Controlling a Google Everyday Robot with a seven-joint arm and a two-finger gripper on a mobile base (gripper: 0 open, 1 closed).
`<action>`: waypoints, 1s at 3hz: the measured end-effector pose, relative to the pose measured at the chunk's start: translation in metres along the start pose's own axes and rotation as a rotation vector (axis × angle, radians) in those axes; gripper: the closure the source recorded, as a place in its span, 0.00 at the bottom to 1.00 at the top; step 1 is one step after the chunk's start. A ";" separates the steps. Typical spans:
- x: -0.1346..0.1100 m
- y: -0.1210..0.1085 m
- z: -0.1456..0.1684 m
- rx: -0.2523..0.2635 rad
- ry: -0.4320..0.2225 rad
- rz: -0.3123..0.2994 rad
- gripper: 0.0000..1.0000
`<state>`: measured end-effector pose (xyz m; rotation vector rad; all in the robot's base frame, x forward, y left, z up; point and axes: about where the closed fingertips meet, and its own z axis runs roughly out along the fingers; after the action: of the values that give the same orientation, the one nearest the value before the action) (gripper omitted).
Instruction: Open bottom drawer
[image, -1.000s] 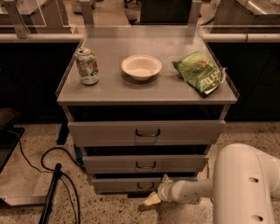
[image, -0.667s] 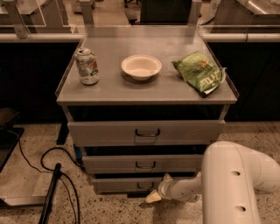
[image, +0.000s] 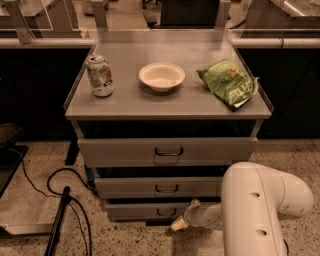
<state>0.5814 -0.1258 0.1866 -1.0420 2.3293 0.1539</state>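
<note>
Gripper (image: 180, 223) sits low beside the bottom drawer (image: 132, 211), open; it should hook the handle (image: 166, 212) and pull straight out

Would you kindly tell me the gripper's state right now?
Gripper: open; it sits low in front of the flat grey metal bottom drawer, near the floor.

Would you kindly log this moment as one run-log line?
gripper: by bottom drawer front, right of handle | drawer: looks shut | pull: pending
</note>
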 end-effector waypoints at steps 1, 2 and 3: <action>-0.001 -0.007 0.012 0.001 0.003 -0.026 0.00; -0.003 -0.016 0.021 0.007 0.016 -0.051 0.00; 0.015 -0.014 0.023 -0.013 0.069 -0.065 0.00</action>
<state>0.5944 -0.1374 0.1609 -1.1449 2.3554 0.1093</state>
